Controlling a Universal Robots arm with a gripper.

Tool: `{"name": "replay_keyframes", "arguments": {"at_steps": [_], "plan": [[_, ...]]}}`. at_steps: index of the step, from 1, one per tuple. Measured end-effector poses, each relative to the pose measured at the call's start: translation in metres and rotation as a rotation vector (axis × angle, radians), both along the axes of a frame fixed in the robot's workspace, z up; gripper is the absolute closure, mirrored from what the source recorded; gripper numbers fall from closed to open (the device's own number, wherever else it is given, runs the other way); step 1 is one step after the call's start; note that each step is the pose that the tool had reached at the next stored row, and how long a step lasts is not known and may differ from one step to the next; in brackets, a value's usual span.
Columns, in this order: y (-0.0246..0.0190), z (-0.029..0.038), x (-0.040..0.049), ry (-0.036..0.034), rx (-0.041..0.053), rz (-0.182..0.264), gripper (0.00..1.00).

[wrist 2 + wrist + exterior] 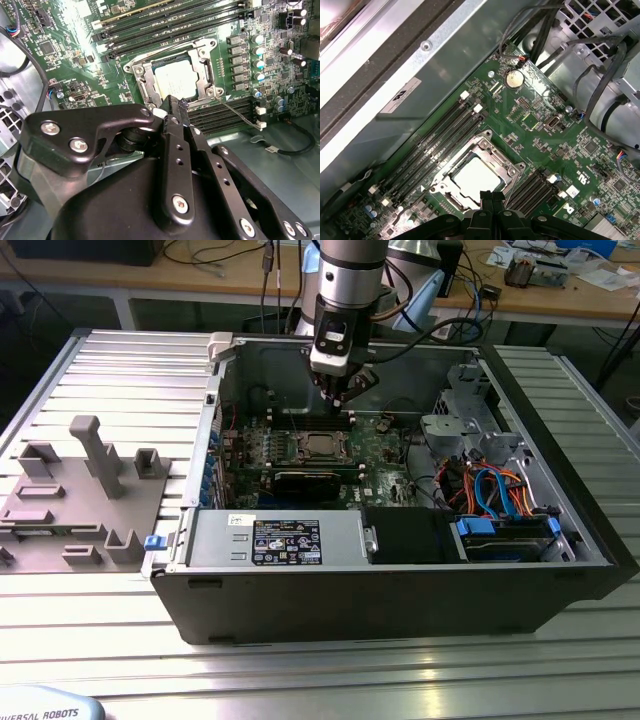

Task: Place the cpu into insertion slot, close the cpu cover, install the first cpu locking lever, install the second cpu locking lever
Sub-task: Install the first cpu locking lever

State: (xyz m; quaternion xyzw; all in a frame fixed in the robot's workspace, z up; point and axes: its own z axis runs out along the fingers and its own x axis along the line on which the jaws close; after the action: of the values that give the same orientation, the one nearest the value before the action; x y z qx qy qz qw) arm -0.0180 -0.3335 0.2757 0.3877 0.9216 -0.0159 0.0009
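Ribbed metal desk (100, 370) carries an opened computer case (400, 580). On the motherboard (540, 125), the cpu (476, 176) is seated in the slot (145, 82) with the cover (202, 62) lowered over it. The gripper (175, 102) is held just above, fingers (487, 197) clenched and empty (pressed together). Lever installation appears current; a lever (239, 116) must be hooked.

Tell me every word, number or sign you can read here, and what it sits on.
"VERSAL ROBOTS", on the edge of the robot's pendant; nothing else here can be read with any certainty.
Black label on the grey box at the case front: print too small.
White sticker on the case wall: blurred.
White markings on the green board: too small.
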Motion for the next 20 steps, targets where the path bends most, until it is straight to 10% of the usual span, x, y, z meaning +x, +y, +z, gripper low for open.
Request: {"name": "replay_keyframes", "arguments": {"at_steps": [20], "plan": [[0.0,0.0,0.0,0.0,0.0,0.022,0.89]]}}
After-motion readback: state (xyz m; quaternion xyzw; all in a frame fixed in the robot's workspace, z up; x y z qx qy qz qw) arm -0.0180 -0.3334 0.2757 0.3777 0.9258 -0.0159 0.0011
